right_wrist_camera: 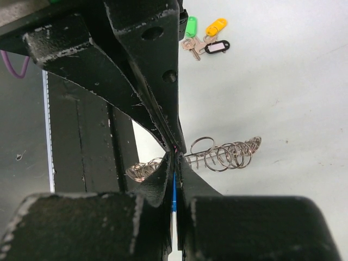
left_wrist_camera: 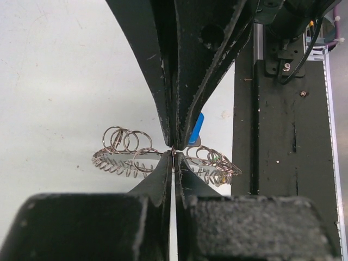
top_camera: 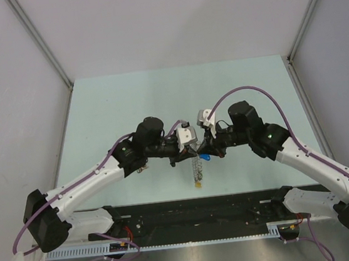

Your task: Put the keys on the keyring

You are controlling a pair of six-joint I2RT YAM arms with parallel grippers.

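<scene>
**A:** Much of the keyring (top_camera: 197, 169) is covered, isn't it?

**B:** Yes. From above, both wrists crowd over it and only a narrow strip shows below them. I cannot tell whether its low end touches the desk (top_camera: 127, 104).

**A:** Which way does it run?

**B:** From above, its long axis points from the fingertips toward the near edge, with a yellow bit (top_camera: 198, 182) at that end. In each wrist view it lies nearly edge-on, stretching left to right behind the fingers, with small split rings (left_wrist_camera: 128, 142) fanned to both sides.

**A:** And the grips?

**B:** The right end effector (right_wrist_camera: 175, 162) is clamped on the ring's wire. The left end effector (left_wrist_camera: 173, 159) is pressed together too, with its tips at the same spot. Its own fingers hide whether the wire sits between them. A blue tag (left_wrist_camera: 197, 129) peeks out beside the right fingers.

**A:** The keys (right_wrist_camera: 202, 42)?

**B:** A small bunch with green, yellow and black tags lies on the desk, well apart from the ring. It shows in the right wrist view and, partly, from above.
</scene>
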